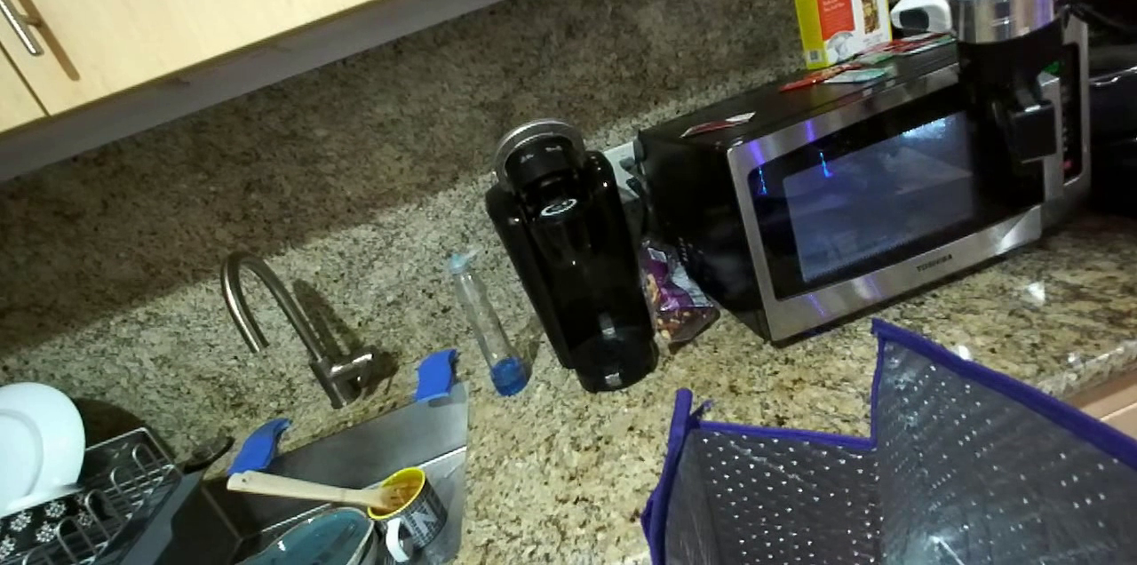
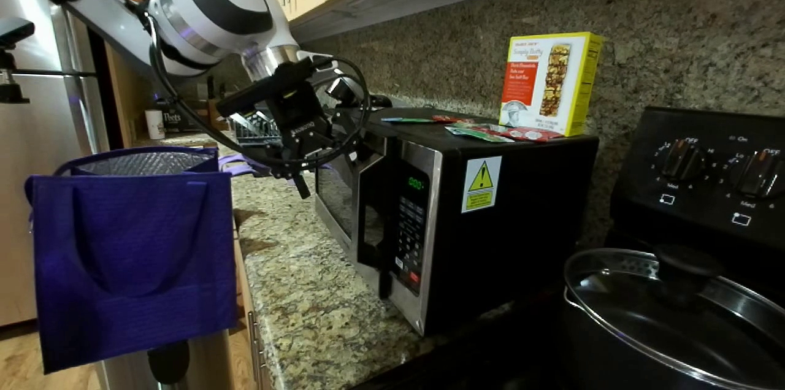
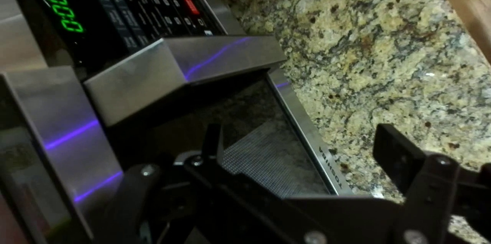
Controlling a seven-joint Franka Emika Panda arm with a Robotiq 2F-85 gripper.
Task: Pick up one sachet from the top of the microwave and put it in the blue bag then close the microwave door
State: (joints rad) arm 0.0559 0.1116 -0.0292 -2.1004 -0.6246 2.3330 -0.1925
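in the wrist view, the tool (image 3: pixel 299 138) is held in front of the microwave (image 2: pixel 515 237), with its two fingers (image 3: pixel 395 155) spread wide; glass of the microwave door (image 3: pixel 264 140) and a strip of the countertop (image 3: pixel 364 44) are seen through the gap. a green-and-white sachet (image 2: pixel 479 133) is laid flat on top of the microwave, by the end with the control panel (image 2: pixel 411 224), among several red and green packets (image 2: pixel 530 134). in an exterior view it is placed to the right of the tool and higher, well apart from it. behind the sachet, toward the far side of the microwave top, an upright yellow-and-white box (image 2: pixel 549 83) is stood.

the microwave door is faced by the tool; its edge appears to be set slightly forward of the control panel, and whether it is touched by the tool cannot be told. the blue bag (image 2: pixel 135 243) is placed to the left of the tool in an exterior view, with its mouth held open upward.

a black coffee maker (image 1: pixel 568 263) is stood to the left of the microwave, with a purple snack bag (image 1: pixel 675 298) between the two. farther left, a bottle of blue liquid (image 1: pixel 488 325) is stood beside the sink (image 1: pixel 382 436).
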